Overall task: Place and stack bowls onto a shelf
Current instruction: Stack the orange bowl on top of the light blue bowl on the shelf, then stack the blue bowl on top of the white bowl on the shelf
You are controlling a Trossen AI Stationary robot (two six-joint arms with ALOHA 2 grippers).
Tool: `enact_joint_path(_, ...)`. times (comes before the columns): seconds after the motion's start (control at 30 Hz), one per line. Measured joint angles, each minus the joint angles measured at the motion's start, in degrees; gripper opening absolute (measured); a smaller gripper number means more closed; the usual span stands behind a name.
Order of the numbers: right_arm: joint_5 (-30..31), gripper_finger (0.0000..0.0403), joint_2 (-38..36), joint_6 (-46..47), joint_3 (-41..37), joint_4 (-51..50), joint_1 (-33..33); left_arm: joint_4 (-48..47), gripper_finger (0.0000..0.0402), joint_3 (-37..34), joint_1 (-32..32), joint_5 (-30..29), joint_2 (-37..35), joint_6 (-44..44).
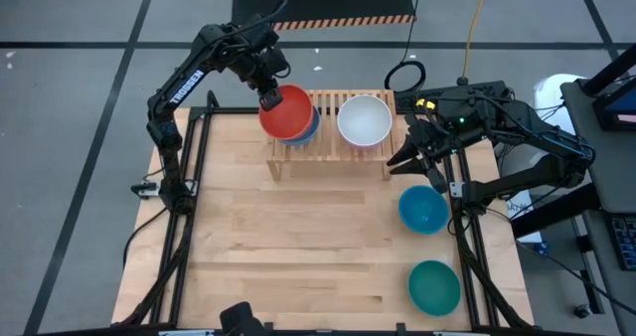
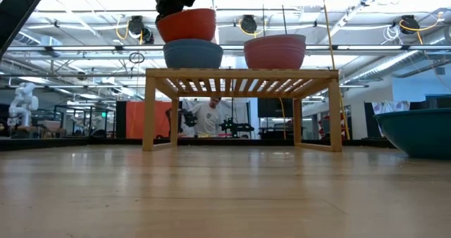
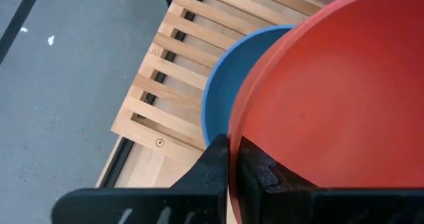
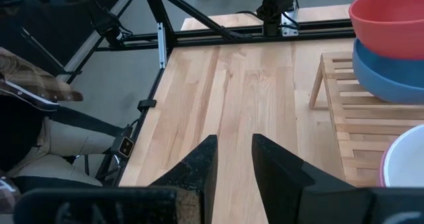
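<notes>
My left gripper (image 1: 268,99) is shut on a red bowl (image 1: 288,112), held over a blue bowl (image 1: 310,130) that stands on the left half of the light-wood shelf (image 1: 328,145). On the shelf's right half sits a single bowl, pink outside and white inside. A second blue bowl (image 1: 422,209) and a teal bowl (image 1: 434,286) rest on the tabletop at the right. My right gripper (image 1: 405,162) hangs open over the table beside the shelf's right end, with nothing between its fingers (image 4: 199,164). My left gripper pinches the red bowl's rim (image 3: 233,148) on its far left side, one finger (image 3: 255,168) inside the bowl and one (image 3: 213,161) outside. The fingers slant down from the table's far left. The bowl is slightly tilted, its base (image 2: 187,39) at the blue bowl's rim; whether they touch I cannot tell.
The shelf stands at the table's far edge, its legs (image 2: 149,111) on the wood. Black frame rails (image 1: 194,207) run along both sides of the table. The wide middle and near left of the tabletop (image 1: 298,247) hold nothing. A person sits beyond the table (image 4: 40,118).
</notes>
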Motion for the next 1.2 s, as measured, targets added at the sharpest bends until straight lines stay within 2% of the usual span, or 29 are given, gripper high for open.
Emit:
enact_joint_path(0.5, -0.02, 0.0086, 0.0, 0.02, 0.0, 0.31, 0.0, -0.15, 0.0011, -0.4, -0.02, 2.93, 0.0, 0.79)
enact_joint_path(0.73, -0.02, 0.0086, 0.0, 0.0, 0.0, 1.9, 0.0, -0.16, 0.0042, -4.68, 0.0, 2.84, 0.04, 0.35)
enact_joint_path(0.9, -0.02, 0.0086, 0.0, -0.1, 0.0, 2.09, 0.0, -0.03, 0.006, -7.07, 0.0, 2.48, 0.09, 1.26)
enact_joint_path(1.03, -0.02, 0.0086, 0.0, -0.15, 0.0, 2.2, 0.0, 1.63, 0.0062, -7.1, -0.04, -1.29, 0.09, 1.68)
enact_joint_path(1.2, -0.02, 0.0086, 0.0, -0.15, 0.0, 2.2, 0.0, 3.35, 0.0062, -7.1, -0.04, -1.64, 0.09, 1.68)
